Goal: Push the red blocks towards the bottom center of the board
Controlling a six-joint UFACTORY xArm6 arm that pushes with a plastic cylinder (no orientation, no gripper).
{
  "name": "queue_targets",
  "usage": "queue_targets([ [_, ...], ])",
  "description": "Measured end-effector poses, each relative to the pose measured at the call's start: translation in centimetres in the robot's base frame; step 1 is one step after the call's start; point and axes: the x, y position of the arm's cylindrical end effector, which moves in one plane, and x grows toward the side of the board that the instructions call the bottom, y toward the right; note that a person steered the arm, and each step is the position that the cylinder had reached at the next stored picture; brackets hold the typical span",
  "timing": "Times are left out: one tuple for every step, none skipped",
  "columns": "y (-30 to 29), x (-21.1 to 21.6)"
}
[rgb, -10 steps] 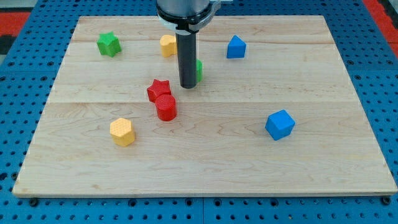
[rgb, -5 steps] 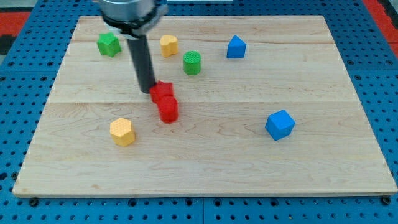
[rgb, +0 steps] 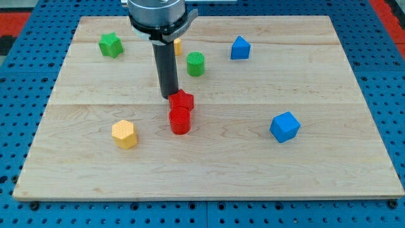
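Note:
A red star block [rgb: 182, 101] and a red cylinder [rgb: 180, 120] sit touching near the middle of the wooden board [rgb: 209, 158], the star above the cylinder. My tip [rgb: 169, 95] stands just at the star's upper left edge, touching or nearly touching it. The rod rises toward the view's top.
A yellow hexagon block [rgb: 124, 133] lies left of the red pair. A blue cube [rgb: 284, 126] sits at the right. A green cylinder [rgb: 195, 64], a blue block [rgb: 240, 47], a green star [rgb: 111, 44] and a partly hidden yellow block [rgb: 178, 44] lie near the top.
My tip swung from right of the red pair to their upper left, then moved right and down. The red star and cylinder shifted to the right and slightly down.

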Motion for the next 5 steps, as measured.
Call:
queue_targets([
  [0.0, 1.3],
  [0.0, 1.2],
  [0.0, 1.2],
  [0.0, 0.5],
  [1.5, -1.3],
])
